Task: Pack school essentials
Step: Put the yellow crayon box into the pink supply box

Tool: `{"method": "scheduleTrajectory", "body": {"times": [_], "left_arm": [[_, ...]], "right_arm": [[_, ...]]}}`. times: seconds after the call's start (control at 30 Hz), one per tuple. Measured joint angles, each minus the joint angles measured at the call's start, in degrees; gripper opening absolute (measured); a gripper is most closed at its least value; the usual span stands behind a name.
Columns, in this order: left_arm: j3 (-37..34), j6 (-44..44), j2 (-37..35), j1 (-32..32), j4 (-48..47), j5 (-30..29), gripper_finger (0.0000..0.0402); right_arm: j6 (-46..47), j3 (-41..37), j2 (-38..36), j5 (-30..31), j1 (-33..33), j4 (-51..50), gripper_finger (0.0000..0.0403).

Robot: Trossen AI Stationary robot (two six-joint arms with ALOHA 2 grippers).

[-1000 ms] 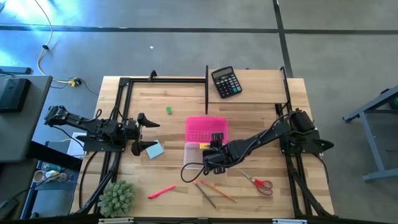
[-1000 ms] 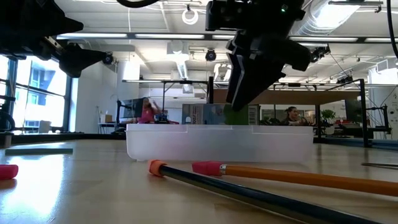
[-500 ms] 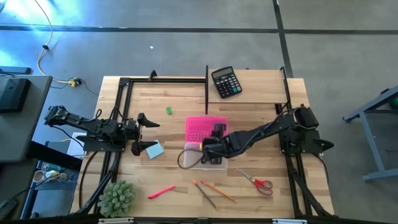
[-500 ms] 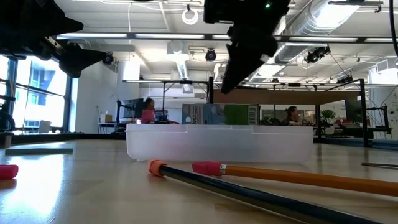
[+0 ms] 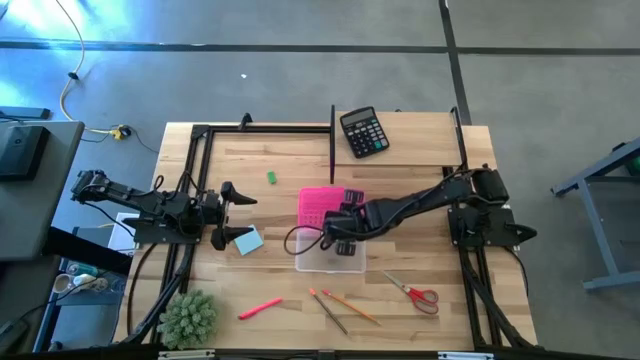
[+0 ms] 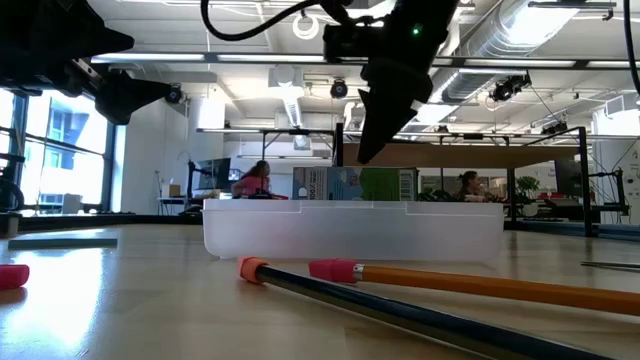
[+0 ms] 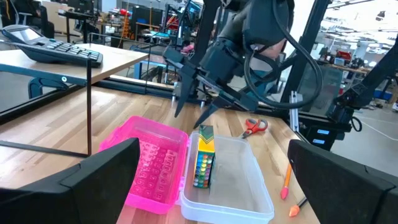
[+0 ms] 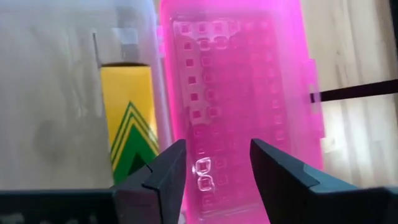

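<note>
The right end effector (image 5: 345, 219), partly open and empty above the pink lid (image 5: 320, 205), could be snagged on it, tipping the clear case (image 5: 330, 252).

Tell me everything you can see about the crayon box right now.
The crayon box is a slim carton, yellow with green chevron stripes on its face and a row of coloured crayons showing along one side. It looks like printed cardboard. It stands on a long edge inside the clear plastic case, against the wall next to the open pink lid. Nothing grips it; the right gripper hangs just above, jaws empty and apart.
</note>
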Motion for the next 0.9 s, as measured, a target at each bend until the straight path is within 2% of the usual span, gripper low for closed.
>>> {"method": "scheduleTrajectory", "body": {"times": [0.23, 0.57, 0.9], "left_arm": [[0.0, -0.06, -0.01, 0.0, -0.01, 0.0, 0.04], [0.0, -0.01, 0.01, 0.0, -0.02, 0.0, 0.04], [0.0, 0.0, 0.01, 0.0, -0.02, 0.0, 0.04]], "right_arm": [[0.03, 0.0, 2.4, -0.77, 0.11, -0.74, 0.0167], [0.73, 0.01, 2.28, -3.58, 0.36, -0.86, 0.0167], [2.09, 0.01, 0.73, -3.7, 2.1, -0.9, 0.0167]]}}
